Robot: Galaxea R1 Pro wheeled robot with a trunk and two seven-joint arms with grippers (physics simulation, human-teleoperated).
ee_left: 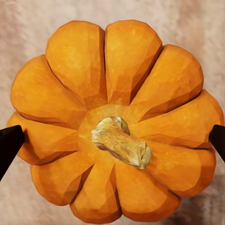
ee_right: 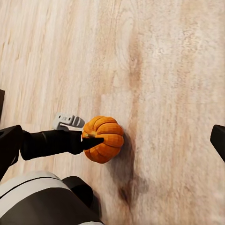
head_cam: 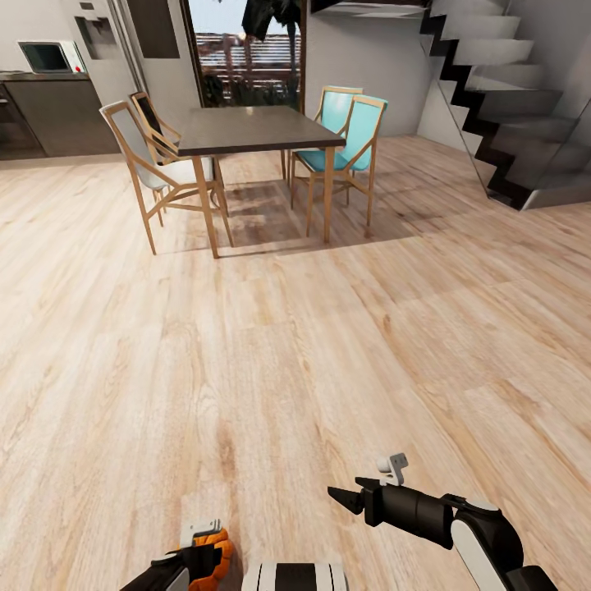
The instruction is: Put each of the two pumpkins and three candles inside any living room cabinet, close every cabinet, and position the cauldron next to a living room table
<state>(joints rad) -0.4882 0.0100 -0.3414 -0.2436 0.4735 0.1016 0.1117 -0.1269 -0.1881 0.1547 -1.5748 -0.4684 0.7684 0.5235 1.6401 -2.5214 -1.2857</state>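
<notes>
An orange ribbed pumpkin [head_cam: 217,552] is held in my left gripper [head_cam: 199,560], low over the wooden floor. In the left wrist view the pumpkin [ee_left: 117,89] is seen stem-up, with a black fingertip [ee_left: 9,143] against each of its sides. The right wrist view looks down on the same pumpkin [ee_right: 107,137] and the left arm's finger [ee_right: 91,142] across it. My right gripper [head_cam: 345,491] hovers open and empty a little to the right of the pumpkin. The candles, cabinet, cauldron and the living room table are out of view.
A tall dark-topped dining table [head_cam: 254,130] with several wooden chairs, two of them teal [head_cam: 349,131], stands ahead. A staircase [head_cam: 509,107] rises at the right and a kitchen counter [head_cam: 49,107] sits at the far left. Bare wood floor [head_cam: 295,345] lies between.
</notes>
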